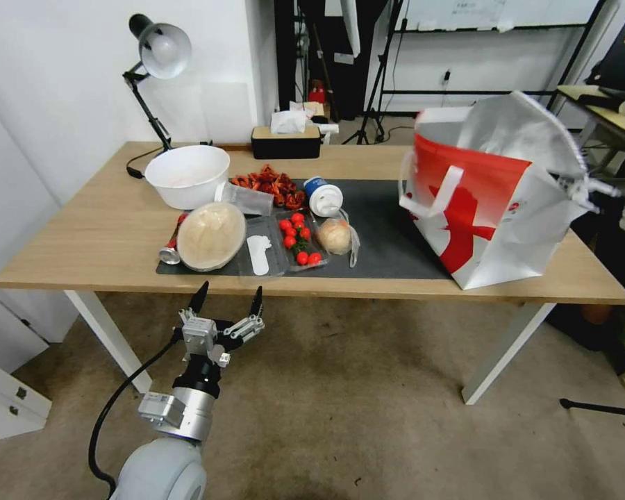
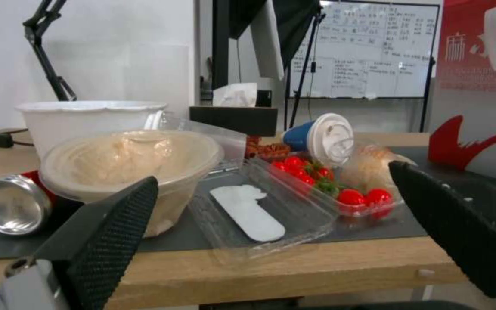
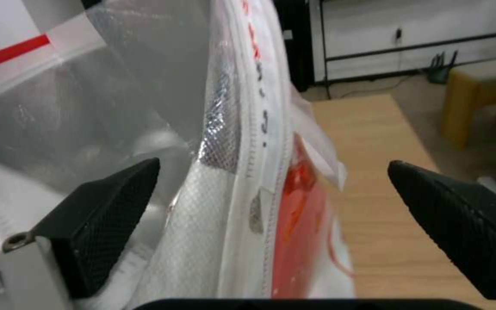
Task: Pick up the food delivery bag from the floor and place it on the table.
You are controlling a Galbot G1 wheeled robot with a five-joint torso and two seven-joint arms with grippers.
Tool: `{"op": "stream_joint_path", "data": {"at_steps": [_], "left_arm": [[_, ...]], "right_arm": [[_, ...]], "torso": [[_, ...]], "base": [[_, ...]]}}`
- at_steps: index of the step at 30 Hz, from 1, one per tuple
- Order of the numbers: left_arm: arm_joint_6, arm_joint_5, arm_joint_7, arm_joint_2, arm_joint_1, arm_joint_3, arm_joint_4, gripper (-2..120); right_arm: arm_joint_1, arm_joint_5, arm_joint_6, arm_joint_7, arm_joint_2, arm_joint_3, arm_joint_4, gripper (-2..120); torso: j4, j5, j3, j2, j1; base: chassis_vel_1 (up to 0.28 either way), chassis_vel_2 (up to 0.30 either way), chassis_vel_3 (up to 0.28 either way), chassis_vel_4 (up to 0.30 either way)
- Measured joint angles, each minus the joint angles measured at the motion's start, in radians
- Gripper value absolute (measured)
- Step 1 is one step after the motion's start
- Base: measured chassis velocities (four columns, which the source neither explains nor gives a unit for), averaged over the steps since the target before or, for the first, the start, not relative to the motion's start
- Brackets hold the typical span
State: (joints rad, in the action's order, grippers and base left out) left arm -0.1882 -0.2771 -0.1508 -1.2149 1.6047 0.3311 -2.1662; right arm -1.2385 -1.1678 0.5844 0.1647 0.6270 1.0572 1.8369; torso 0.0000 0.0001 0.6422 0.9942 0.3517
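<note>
The food delivery bag (image 1: 486, 201) stands on the right end of the table (image 1: 83, 236), leaning a little, its red side with the white graphic facing me and its silver flap up. My right gripper (image 1: 585, 191) is at the bag's upper right edge. In the right wrist view the right gripper (image 3: 274, 165) is open, its two black fingers either side of the bag's white-and-foil rim (image 3: 225, 129) without pinching it. My left gripper (image 1: 229, 292) hangs open in front of the table's front edge, holding nothing. The left wrist view looks between its fingers (image 2: 110, 232) at the food on the mat.
On the dark mat (image 1: 389, 236) lie a lidded bowl (image 1: 210, 236), a tomato tray (image 1: 298, 239), a bun in a clear bag (image 1: 337, 236), a blue cup (image 1: 324, 196) and a can (image 1: 171, 251). A white bowl (image 1: 187, 173), tissue box (image 1: 285, 142) and lamp (image 1: 161, 52) stand behind.
</note>
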Motion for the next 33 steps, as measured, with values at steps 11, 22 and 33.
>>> {"op": "stream_joint_path", "data": {"at_steps": [11, 22, 33], "left_arm": [[-0.003, 0.004, 0.001, -0.005, 0.006, -0.003, -0.005, 100], [-0.003, 0.021, -0.036, -0.040, 0.061, 0.077, -0.062, 100], [0.047, 0.015, -0.054, -0.041, 0.050, 0.078, -0.088, 100]], "right_arm": [[0.001, -0.132, -0.079, 0.007, -0.040, 0.091, 0.070, 100], [-0.088, -0.009, -0.138, 0.055, 0.031, 0.130, 0.264, 100], [-0.437, 0.338, -0.299, 0.138, 0.276, 0.288, 0.492, 100]], "torso": [[0.0001, -0.0003, 0.000, 0.000, 0.000], [0.0000, 0.0002, 0.000, 0.000, 0.000], [-0.0007, -0.0002, 0.000, 0.000, 0.000]], "base": [[0.000, 0.000, 0.000, 0.000], [0.000, 0.000, 0.000, 0.000], [0.000, 0.000, 0.000, 0.000]]}}
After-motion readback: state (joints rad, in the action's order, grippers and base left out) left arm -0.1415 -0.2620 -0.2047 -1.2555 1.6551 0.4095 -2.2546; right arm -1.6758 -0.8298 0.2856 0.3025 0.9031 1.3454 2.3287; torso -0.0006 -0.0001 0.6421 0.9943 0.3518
